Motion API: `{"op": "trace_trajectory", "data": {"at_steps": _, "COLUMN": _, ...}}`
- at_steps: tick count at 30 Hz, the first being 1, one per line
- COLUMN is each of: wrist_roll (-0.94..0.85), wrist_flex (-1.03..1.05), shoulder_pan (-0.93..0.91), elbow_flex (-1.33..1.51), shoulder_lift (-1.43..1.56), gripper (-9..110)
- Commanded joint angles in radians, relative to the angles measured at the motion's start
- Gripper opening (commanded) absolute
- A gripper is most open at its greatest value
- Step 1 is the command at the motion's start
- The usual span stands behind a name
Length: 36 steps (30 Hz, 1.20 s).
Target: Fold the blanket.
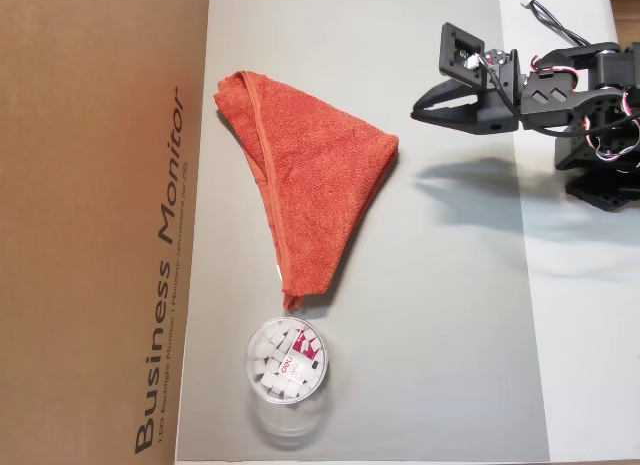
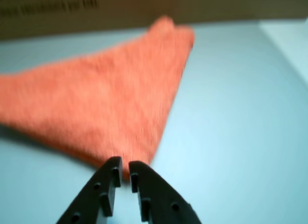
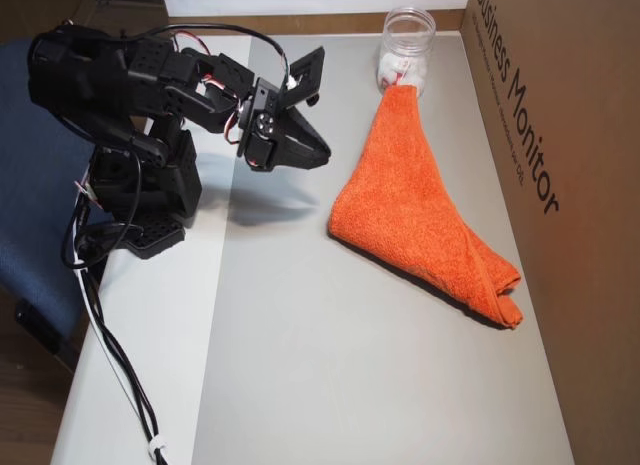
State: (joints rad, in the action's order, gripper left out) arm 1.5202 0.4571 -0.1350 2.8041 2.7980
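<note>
The blanket [image 1: 310, 175] is an orange-red terry towel lying folded into a triangle on the grey mat [image 1: 440, 315]. One pointed corner reaches the clear tub. It also fills the middle of the wrist view [image 2: 110, 98] and shows in the other overhead view [image 3: 420, 205]. My black gripper [image 1: 418, 110] hovers above the mat just off the blanket's blunt corner, apart from the cloth. Its jaws are shut with nothing between them, as the wrist view shows [image 2: 124, 167]. The gripper [image 3: 325, 157] casts a shadow on the mat beneath it.
A small clear round tub [image 1: 286, 360] of white pieces stands at the blanket's pointed end [image 3: 407, 50]. A large cardboard box [image 1: 90, 225] marked "Business Monitor" borders the mat on the blanket's far side [image 3: 560, 185]. The arm's base [image 3: 130, 185] sits on the white table edge.
</note>
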Motion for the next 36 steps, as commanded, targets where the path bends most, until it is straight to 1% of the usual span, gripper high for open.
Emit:
{"op": "trace_trajectory", "data": {"at_steps": 1, "wrist_roll": 0.006, "wrist_flex": 0.156, "shoulder_pan": 0.011, "elbow_flex": -0.048, "shoulder_lift": 0.084, "gripper": 0}}
{"op": "trace_trajectory", "data": {"at_steps": 9, "wrist_roll": 0.006, "wrist_flex": 0.462, "shoulder_pan": 0.011, "elbow_flex": -0.037, "shoulder_lift": 0.262, "gripper": 0}}
{"op": "trace_trajectory", "data": {"at_steps": 16, "wrist_roll": 0.006, "wrist_flex": 0.673, "shoulder_pan": 0.011, "elbow_flex": -0.031, "shoulder_lift": 0.347, "gripper": 0}}
{"op": "trace_trajectory", "data": {"at_steps": 20, "wrist_roll": 0.006, "wrist_flex": 0.712, "shoulder_pan": 0.009, "elbow_flex": 0.020, "shoulder_lift": 0.402, "gripper": 0}}
{"op": "trace_trajectory", "data": {"at_steps": 31, "wrist_roll": -0.003, "wrist_flex": 0.713, "shoulder_pan": 0.008, "elbow_flex": 0.193, "shoulder_lift": 0.592, "gripper": 0}}
{"op": "trace_trajectory", "data": {"at_steps": 36, "wrist_roll": -0.005, "wrist_flex": 0.713, "shoulder_pan": 0.008, "elbow_flex": 0.244, "shoulder_lift": 0.601, "gripper": 0}}
